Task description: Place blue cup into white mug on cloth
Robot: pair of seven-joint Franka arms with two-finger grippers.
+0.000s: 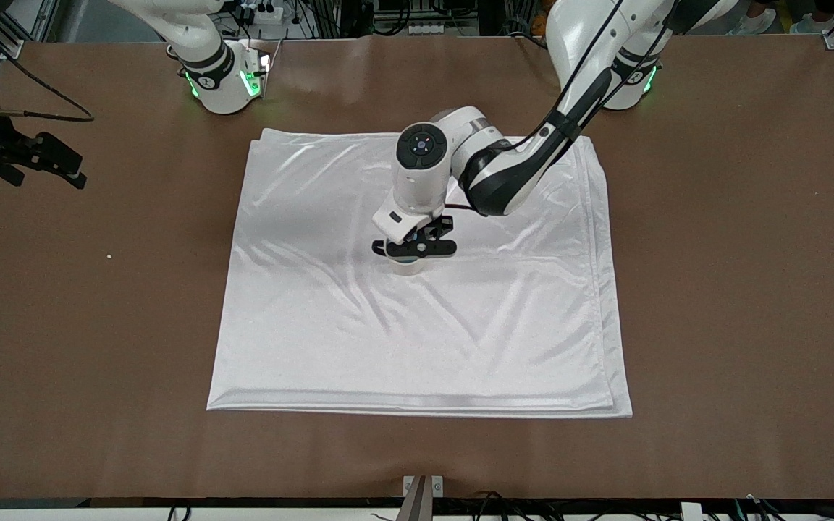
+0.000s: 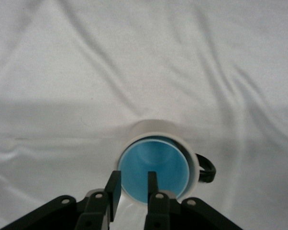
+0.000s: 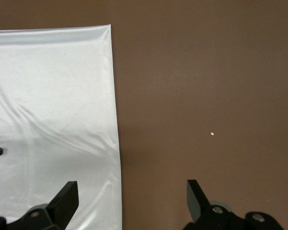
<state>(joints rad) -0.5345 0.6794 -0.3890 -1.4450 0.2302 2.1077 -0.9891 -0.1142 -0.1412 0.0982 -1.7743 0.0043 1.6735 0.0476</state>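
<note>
The blue cup [image 2: 153, 170] sits inside the white mug [image 2: 192, 153], mid-cloth [image 1: 330, 325]. The left gripper [image 2: 133, 189] straddles the cup's rim, fingers slightly apart, seemingly letting go. The right gripper [image 3: 132, 196] waits spread wide over the bare table beside the cloth.

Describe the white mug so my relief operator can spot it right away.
Find the cloth spread across the middle of the table. Near its centre, directly under the left gripper, stands the white mug. It is a cream cylinder with a small black handle, and the blue cup sits nested inside it.
</note>
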